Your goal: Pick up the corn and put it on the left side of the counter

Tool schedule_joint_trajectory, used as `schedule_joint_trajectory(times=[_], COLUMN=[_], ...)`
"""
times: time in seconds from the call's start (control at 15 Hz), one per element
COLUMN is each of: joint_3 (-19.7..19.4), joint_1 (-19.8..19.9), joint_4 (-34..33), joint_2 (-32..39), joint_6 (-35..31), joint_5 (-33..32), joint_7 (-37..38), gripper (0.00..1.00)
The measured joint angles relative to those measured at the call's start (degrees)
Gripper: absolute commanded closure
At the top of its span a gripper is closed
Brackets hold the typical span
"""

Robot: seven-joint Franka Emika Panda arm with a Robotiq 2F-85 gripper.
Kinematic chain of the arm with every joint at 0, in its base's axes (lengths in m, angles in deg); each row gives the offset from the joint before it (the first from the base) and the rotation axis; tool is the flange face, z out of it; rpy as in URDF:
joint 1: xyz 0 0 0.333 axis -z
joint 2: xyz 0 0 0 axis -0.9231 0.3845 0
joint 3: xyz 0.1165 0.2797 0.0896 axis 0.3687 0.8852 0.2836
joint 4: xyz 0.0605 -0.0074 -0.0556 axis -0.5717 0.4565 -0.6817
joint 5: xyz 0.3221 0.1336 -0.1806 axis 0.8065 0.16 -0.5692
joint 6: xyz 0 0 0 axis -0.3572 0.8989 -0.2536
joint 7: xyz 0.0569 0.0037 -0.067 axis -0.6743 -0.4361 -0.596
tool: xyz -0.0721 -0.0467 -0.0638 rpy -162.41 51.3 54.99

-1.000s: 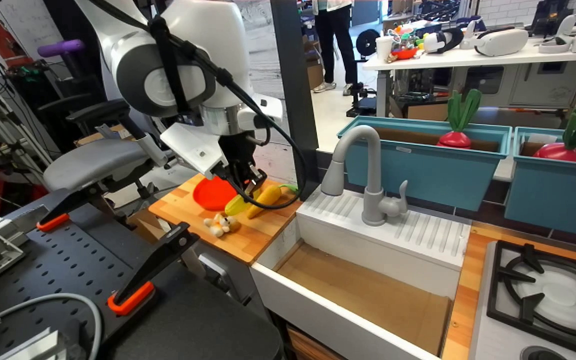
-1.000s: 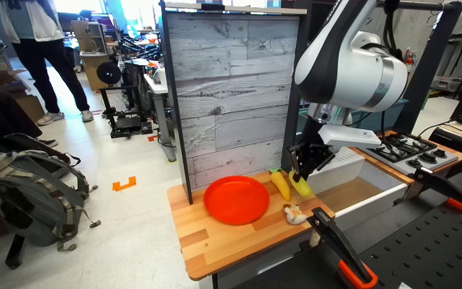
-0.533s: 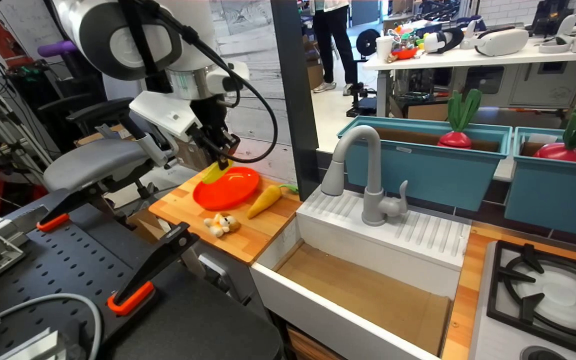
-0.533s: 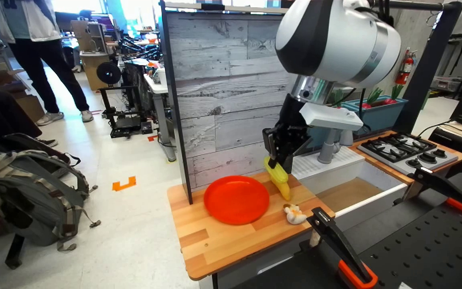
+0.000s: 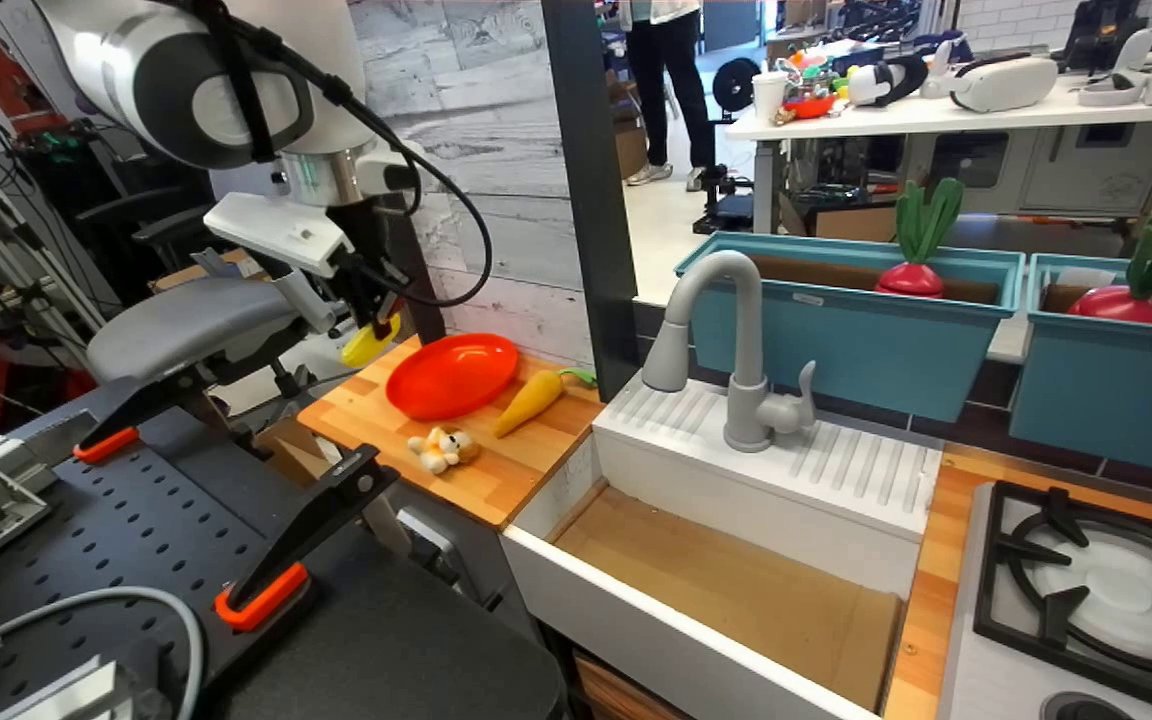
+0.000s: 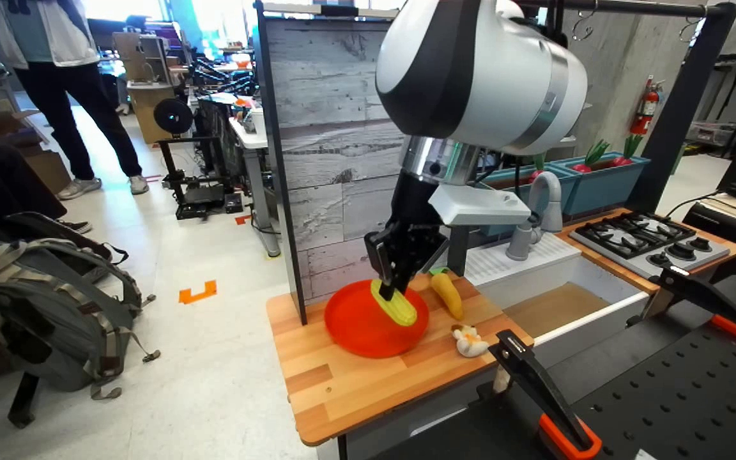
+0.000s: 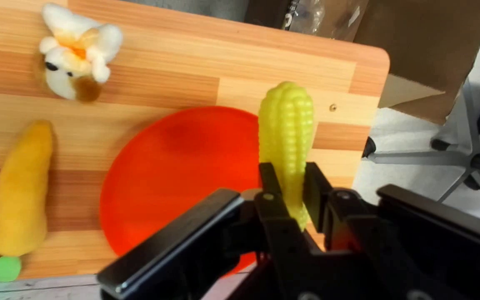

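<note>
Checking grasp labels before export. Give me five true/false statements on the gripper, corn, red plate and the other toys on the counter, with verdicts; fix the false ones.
1. The gripper is closed on the corn. True.
2. The red plate lies on the counter. True.
3. The corn rests on the red plate. False: the gripper holds it up, clear of the red plate.
4. The plush toy and the carrot-shaped toy lie on the counter. True.
5. The plush toy touches the red plate. False: bare counter shows between them.
</note>
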Motion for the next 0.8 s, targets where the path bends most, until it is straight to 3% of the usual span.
schedule_joint_trajectory(times=[0.33, 0.8], joint_3=[-1.24, -2.23], joint_1=[-5.26, -8.34], joint_4=[-3.74, -11.76], joint_2=[4.15, 11.16], joint_6=[3.28, 8.35], joint_5=[-2.70, -3.82], joint_7=[0.41, 0.43], gripper=[0.95, 0.95])
